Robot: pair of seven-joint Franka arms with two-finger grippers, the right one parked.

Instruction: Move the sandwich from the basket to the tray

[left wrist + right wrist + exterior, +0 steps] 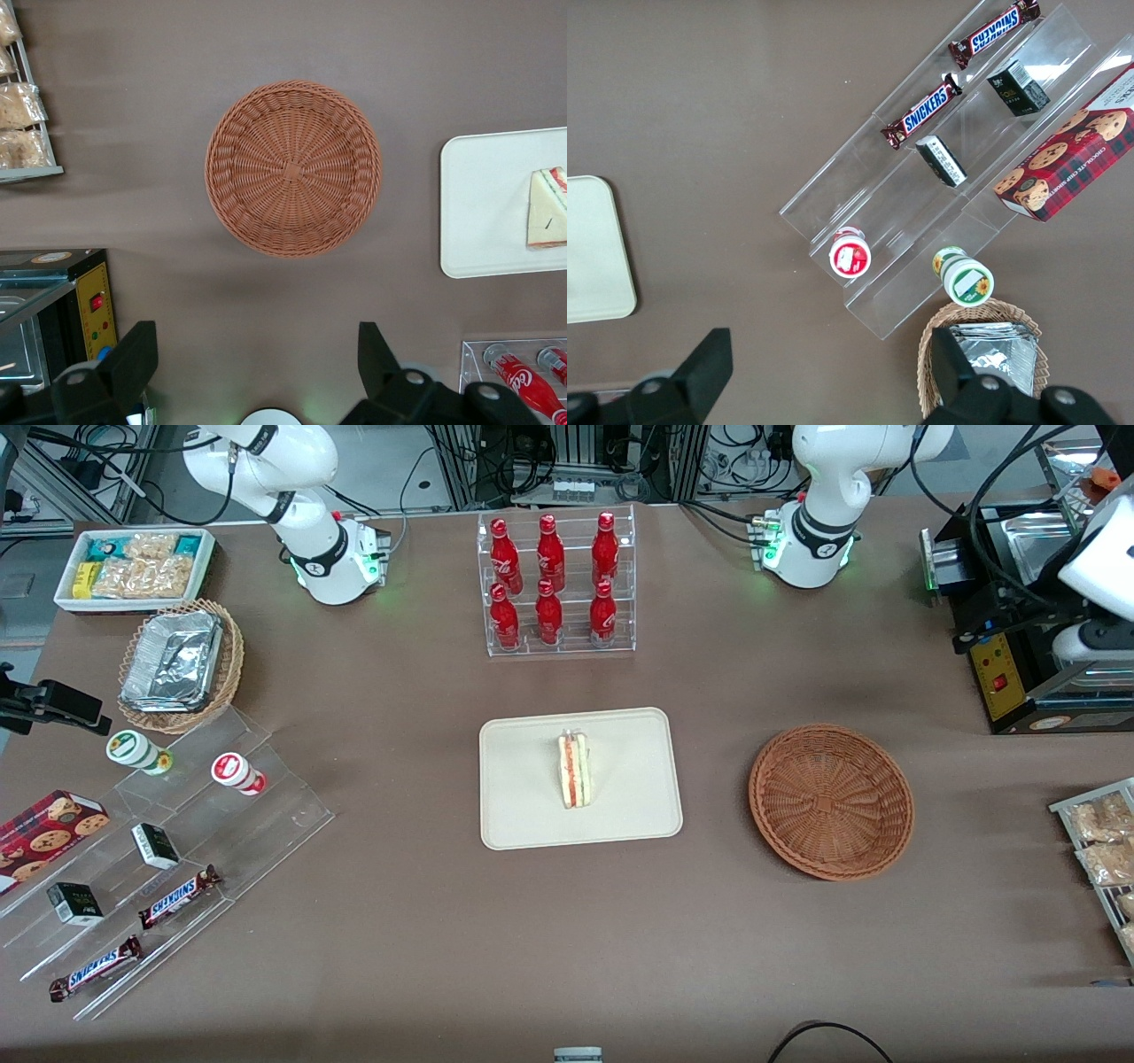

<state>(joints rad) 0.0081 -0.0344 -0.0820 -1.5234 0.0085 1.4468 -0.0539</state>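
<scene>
**Sandwich on tray, basket vacant, pincer raised and open**

The sandwich (pixel 575 770) lies on the tray (pixel 523 815), close to the tray's middle, with its layered red and yellowish edge facing upward in the front view. The tray sits flat on the brown desk (pixel 461 939), nearer to the front camera than the clear rack of red bottles (pixel 554 584).

The basket (pixel 831 802) stands on the desk beside the tray, toward the working arm's end, apart from it and not touching. Nothing lies inside the basket; its woven bottom is fully visible in both the front view and the left wrist view.

The pincer (pixel 257 376) hangs well above the desk, over the bare surface beside the basket. Its two black fingers (pixel 376 354) are spread wide apart and grip nothing.

In the left wrist view, the sandwich shows at the tray's edge of frame, resting on the cream surface.
</scene>
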